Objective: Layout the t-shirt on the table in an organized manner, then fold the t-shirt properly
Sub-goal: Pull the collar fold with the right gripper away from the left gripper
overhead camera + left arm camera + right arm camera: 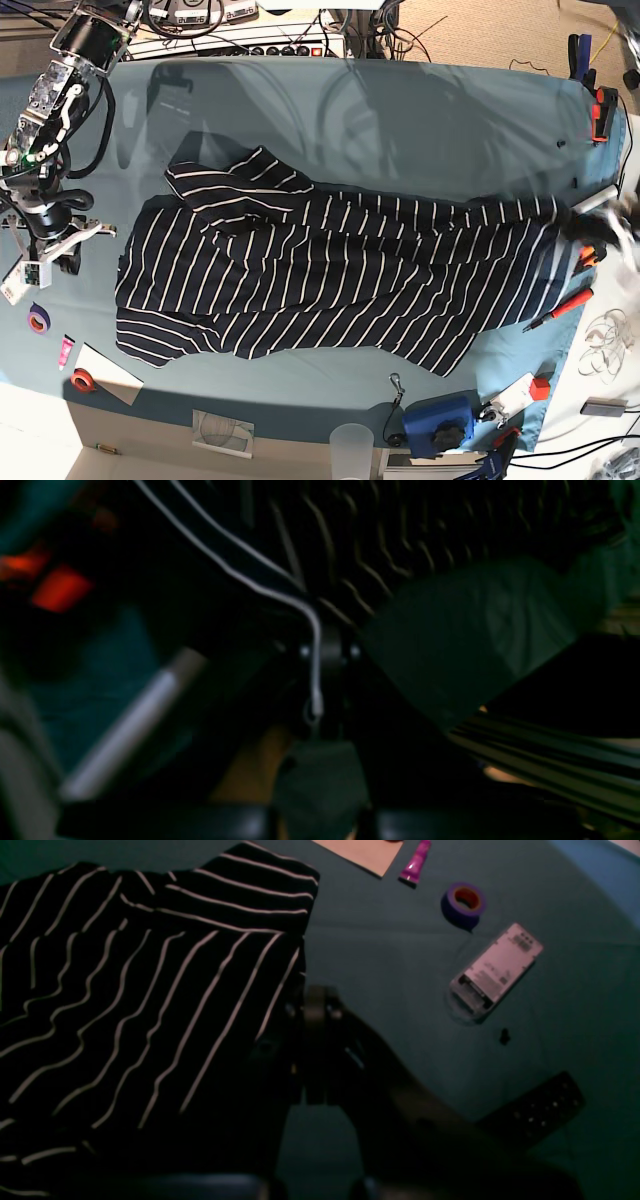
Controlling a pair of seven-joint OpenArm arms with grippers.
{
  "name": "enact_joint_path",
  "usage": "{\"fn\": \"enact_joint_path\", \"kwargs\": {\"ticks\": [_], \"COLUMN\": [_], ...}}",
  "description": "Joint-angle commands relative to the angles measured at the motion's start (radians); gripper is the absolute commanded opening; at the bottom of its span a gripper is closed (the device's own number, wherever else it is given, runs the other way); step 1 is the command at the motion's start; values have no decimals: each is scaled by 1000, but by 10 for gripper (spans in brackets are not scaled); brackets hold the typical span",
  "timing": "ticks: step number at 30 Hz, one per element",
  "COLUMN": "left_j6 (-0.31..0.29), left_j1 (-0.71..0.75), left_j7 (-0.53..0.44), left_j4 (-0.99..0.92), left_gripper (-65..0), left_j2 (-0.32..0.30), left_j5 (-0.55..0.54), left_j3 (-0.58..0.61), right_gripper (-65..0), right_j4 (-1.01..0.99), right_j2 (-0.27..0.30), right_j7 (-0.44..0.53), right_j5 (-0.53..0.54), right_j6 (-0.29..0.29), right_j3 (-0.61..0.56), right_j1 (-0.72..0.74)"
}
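Observation:
The dark t-shirt (330, 270) with thin white stripes lies stretched lengthwise across the teal table (400, 120). Its right end is pulled out to the table's right edge, where my left gripper (592, 228) is shut on it and looks blurred. The left wrist view is dark; striped fabric (400, 540) reaches down to the closed left gripper (327, 650). My right gripper (60, 250) is shut beside the shirt's left edge. In the right wrist view its tip (315, 1005) sits at the border of the t-shirt (125, 990), with no fabric seen between the fingers.
Near the right arm lie a purple tape roll (464, 901), a pink tube (415, 862), a grey device (492, 970) and a black strip (535, 1110). Red-handled tools (565, 305) sit at the right edge. A blue object (440, 420) and a clear cup (350, 445) stand in front.

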Motion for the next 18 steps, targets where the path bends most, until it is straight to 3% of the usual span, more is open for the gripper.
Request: {"fn": "enact_joint_path", "kwargs": {"ticks": [1, 6, 10, 18], "left_j6": [0, -11, -23, -23], "left_j1": [3, 81, 125, 168], "left_j7": [-5, -5, -5, -5], "left_j4": [15, 23, 29, 29], "left_gripper": [-650, -650, -650, -650], "left_j2": [-5, 89, 143, 191], "left_j5": [-31, -31, -31, -35], "left_j3": [-8, -8, -14, -84], "right_gripper": [-650, -650, -650, -650], "right_j4": [17, 17, 18, 18], "right_j2": [20, 20, 19, -44], "right_j7": [10, 6, -5, -76], "right_j5": [6, 27, 156, 476], "right_j6": [-4, -5, 1, 183], "right_j3": [5, 9, 56, 261], "right_j1": [13, -37, -121, -270]}}
